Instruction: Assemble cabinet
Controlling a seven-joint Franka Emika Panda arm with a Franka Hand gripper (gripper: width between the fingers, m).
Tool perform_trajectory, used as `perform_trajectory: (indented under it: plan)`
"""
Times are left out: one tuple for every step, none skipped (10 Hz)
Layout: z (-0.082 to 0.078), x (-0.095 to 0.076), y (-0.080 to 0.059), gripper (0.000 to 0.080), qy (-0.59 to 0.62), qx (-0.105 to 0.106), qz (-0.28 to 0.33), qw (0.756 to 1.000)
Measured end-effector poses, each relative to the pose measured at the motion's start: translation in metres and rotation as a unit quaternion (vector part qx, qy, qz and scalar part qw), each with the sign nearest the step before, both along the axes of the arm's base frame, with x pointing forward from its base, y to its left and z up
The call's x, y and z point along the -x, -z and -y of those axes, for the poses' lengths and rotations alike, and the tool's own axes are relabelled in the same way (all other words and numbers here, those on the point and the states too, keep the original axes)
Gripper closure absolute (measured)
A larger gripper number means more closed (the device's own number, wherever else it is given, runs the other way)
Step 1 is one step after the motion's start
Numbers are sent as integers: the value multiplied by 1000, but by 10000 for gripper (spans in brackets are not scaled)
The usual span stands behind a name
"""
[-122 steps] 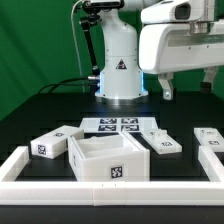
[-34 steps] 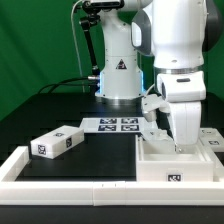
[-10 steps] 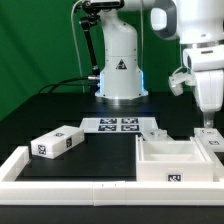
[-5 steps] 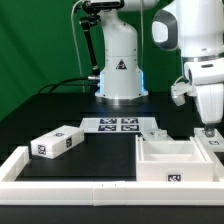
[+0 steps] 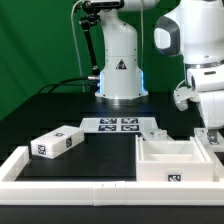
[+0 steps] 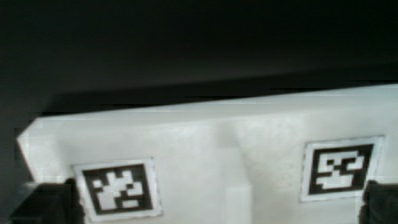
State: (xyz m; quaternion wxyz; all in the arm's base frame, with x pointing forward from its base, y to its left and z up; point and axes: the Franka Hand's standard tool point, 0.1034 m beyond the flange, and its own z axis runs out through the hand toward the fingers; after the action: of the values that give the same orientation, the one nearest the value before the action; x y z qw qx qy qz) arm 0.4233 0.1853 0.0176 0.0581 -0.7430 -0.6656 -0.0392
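My gripper (image 5: 207,129) hangs with its fingers spread wide. In the wrist view the dark fingertips (image 6: 47,200) show far apart, gripping nothing. Straight beneath me lies the white plastic block (image 6: 214,135), which bears two black-and-white square tags side by side with a raised ridge between them. Its long axis seems to run along the line joining my fingertips, but my fingers already straddle the raised ridge, so I can close on it without turning my wrist. The open white plastic box body (image 5: 168,160) stands close beside me on the exterior view's left, so its wall limits my room there. The long white border rail (image 5: 70,186) bounds the near side. Another small tagged white block (image 5: 57,143) lies well apart, beyond the box body.
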Motion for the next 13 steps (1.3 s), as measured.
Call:
perform_trajectory:
  plan:
    - [0, 0, 1, 125, 0, 0, -1, 1000]
    - [0, 1, 1, 309, 0, 0, -1, 1000]
    - [0, 1, 1, 444, 0, 0, -1, 1000]
    - [0, 1, 1, 444, 0, 0, -1, 1000]
    - [2, 1, 3, 628, 1, 0, -3, 1000]
    - [3, 1, 3, 733, 3, -1, -2, 1000]
    - [3, 0, 3, 733, 4, -1, -2, 1000]
    - [3, 0, 3, 732, 4, -1, -2, 1000]
    - [3, 0, 3, 732, 4, -1, -2, 1000]
    - [3, 0, 3, 732, 4, -1, -2, 1000]
    - [3, 0, 3, 732, 4, -1, -2, 1000]
    - [7, 0, 1, 732, 3, 3, -5, 1000]
    - [19, -3, -11, 732, 7, 15, -7, 1000]
